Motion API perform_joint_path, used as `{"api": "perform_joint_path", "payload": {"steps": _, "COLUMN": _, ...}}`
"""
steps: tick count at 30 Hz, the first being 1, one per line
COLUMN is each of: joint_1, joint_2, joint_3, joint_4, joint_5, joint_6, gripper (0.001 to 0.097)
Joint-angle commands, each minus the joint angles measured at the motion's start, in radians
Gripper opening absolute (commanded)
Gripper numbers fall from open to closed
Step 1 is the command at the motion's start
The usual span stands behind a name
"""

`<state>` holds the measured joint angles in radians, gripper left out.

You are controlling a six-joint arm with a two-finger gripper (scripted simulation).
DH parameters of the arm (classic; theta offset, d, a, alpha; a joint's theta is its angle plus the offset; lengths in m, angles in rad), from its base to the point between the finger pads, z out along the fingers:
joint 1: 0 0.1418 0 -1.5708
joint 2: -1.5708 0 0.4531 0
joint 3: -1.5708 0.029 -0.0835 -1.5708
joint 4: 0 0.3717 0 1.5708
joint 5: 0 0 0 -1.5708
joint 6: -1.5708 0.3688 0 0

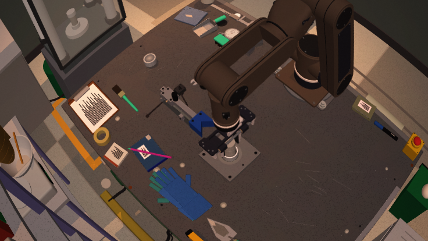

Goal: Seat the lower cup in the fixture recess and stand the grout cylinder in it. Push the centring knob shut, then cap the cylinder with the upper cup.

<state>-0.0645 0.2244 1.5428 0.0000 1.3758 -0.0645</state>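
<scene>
My gripper (pixel 226 143) stands open over the square fixture plate (pixel 229 156), holding nothing. The grout cylinder (pixel 230 149) stands upright below it in the lower cup (pixel 231 155), which sits in the plate's recess. The gripper body hides the top of the cylinder. The blue centring block (pixel 201 122) sits at the end of a slide rail (pixel 176 103), just up-left of the plate, with a black knob (pixel 180 89) at the rail's far end. The upper cup (pixel 150 59) lies apart on the table, far up-left.
A clipboard (pixel 93 106), brush (pixel 124 97), tape roll (pixel 101 136), blue notebook (pixel 148 152) with a pink pen and blue gloves (pixel 179 191) lie left of the plate. The arm's base (pixel 308 78) stands to the upper right. The table right of the plate is open.
</scene>
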Motion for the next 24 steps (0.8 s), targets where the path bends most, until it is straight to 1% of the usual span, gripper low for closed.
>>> {"api": "perform_joint_path", "payload": {"steps": 1, "joint_1": 0.0, "joint_2": -0.001, "joint_3": -0.001, "joint_4": 0.0, "joint_5": 0.0, "joint_6": 0.0, "gripper": 0.0639}}
{"api": "perform_joint_path", "payload": {"steps": 6, "joint_1": 0.0, "joint_2": -0.004, "joint_3": -0.008, "joint_4": 0.0, "joint_5": 0.009, "joint_6": 0.0, "gripper": 0.0639}}
{"api": "perform_joint_path", "payload": {"steps": 10, "joint_1": 0.0, "joint_2": -0.015, "joint_3": -0.03, "joint_4": 0.0, "joint_5": 0.041, "joint_6": 0.0, "gripper": 0.0639}}
{"api": "perform_joint_path", "payload": {"steps": 14, "joint_1": 0.0, "joint_2": -0.031, "joint_3": -0.069, "joint_4": 0.0, "joint_5": 0.096, "joint_6": 0.0, "gripper": 0.0639}}
{"api": "perform_joint_path", "payload": {"steps": 24, "joint_1": 0.0, "joint_2": -0.063, "joint_3": -0.195, "joint_4": 0.0, "joint_5": 0.255, "joint_6": 0.0, "gripper": 0.0639}}
